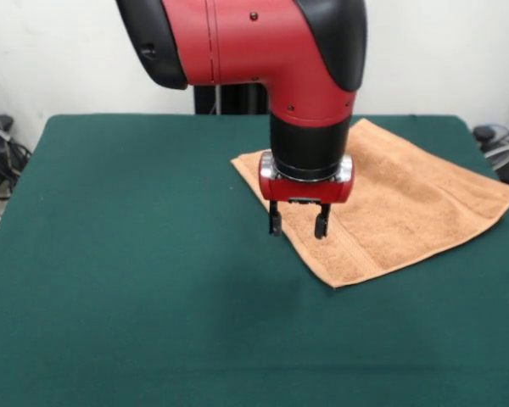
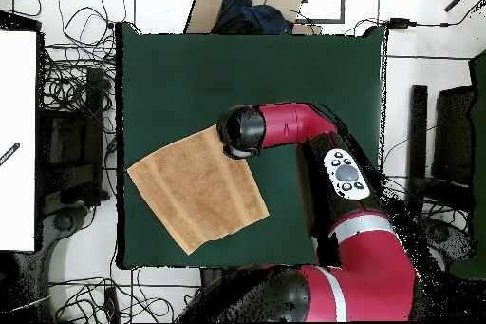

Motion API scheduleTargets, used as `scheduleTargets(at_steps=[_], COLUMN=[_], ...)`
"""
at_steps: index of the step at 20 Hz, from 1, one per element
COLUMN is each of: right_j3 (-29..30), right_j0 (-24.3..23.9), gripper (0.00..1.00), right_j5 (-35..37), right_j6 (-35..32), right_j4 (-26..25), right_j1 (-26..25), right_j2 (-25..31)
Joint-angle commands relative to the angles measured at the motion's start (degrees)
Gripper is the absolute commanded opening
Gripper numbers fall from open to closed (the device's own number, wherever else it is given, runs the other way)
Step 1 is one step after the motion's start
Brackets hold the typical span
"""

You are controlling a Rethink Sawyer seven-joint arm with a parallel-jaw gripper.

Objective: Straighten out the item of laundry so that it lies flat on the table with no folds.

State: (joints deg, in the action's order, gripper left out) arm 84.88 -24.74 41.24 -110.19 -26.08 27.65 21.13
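Where the arm (image 1: 271,51) comes down in the front view, its gripper (image 1: 298,224) hangs over the towel's (image 1: 407,203) nine o'clock part, near the edge that runs from the towel's ten o'clock corner down to its six o'clock corner. The two black fingers (image 1: 275,222) stand apart with a clear gap between them and nothing held; whether their tips touch the cloth cannot be told.

The towel lies spread on the table (image 1: 119,280), turned like a diamond, at the table's two o'clock in the front view, with its three o'clock corner reaching the table's edge. A woven band runs along its lower left edge there. The surface looks flat, with no fold showing.

In the overhead view the towel (image 2: 195,201) sits at the table's (image 2: 313,83) eight o'clock, its nine o'clock corner at the table's edge. The arm (image 2: 294,125) reaches in from four o'clock and its end hides the towel's one o'clock corner, and the gripper itself is hidden beneath it.
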Motion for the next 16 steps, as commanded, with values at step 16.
scheduleTargets(at_steps=[16], right_j3=[2.7], right_j0=[5.1], gripper=[1.00], right_j5=[-9.6], right_j6=[-4.7], right_j4=[-2.3], right_j1=[-4.6], right_j2=[-2.8])
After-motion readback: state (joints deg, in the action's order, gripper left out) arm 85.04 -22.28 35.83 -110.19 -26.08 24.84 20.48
